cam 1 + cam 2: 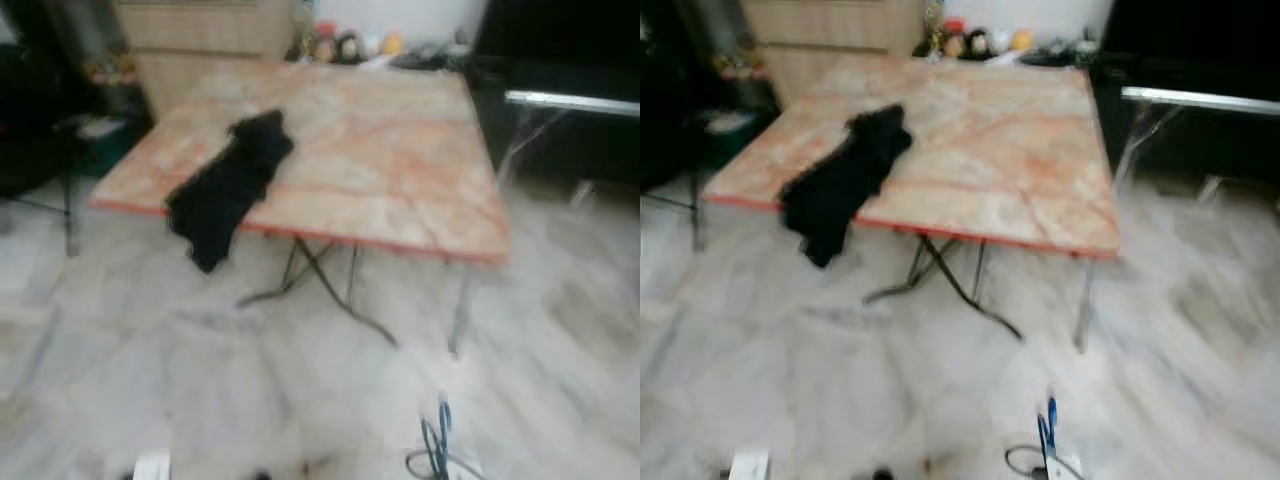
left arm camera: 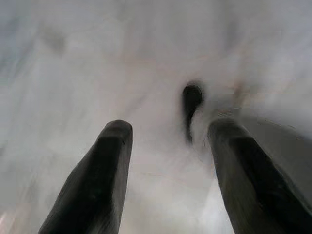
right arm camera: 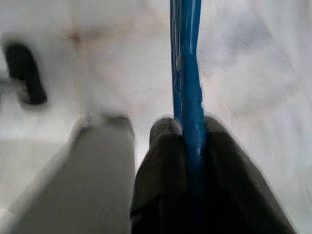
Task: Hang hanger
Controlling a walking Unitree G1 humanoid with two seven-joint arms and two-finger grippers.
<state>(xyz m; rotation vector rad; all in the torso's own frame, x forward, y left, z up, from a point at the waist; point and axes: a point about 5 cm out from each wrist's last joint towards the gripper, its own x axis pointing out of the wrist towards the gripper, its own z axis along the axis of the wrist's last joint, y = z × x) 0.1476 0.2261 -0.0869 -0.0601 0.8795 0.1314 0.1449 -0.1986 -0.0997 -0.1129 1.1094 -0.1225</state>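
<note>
The right gripper (image 3: 187,131) has its jaws clamped on a thin blue hanger (image 3: 187,73), held low over the floor. It looks light, stiff and slippery; gripping mid-bar suits it. The left gripper (image 2: 168,146) hangs with jaws apart. Head views add the folding table (image 1: 400,150), with black clothing (image 1: 225,190) over its near left edge.

Marble-patterned folding table (image 1: 400,160) on pale floor (image 1: 200,380), black garment (image 1: 230,185) draped over its near edge

You are looking at one folding table (image 1: 400,170), one black garment (image 1: 230,185) draped over its edge, one blue hanger (image 3: 187,73), and two grippers: left (image 2: 165,170), right (image 3: 187,161).
</note>
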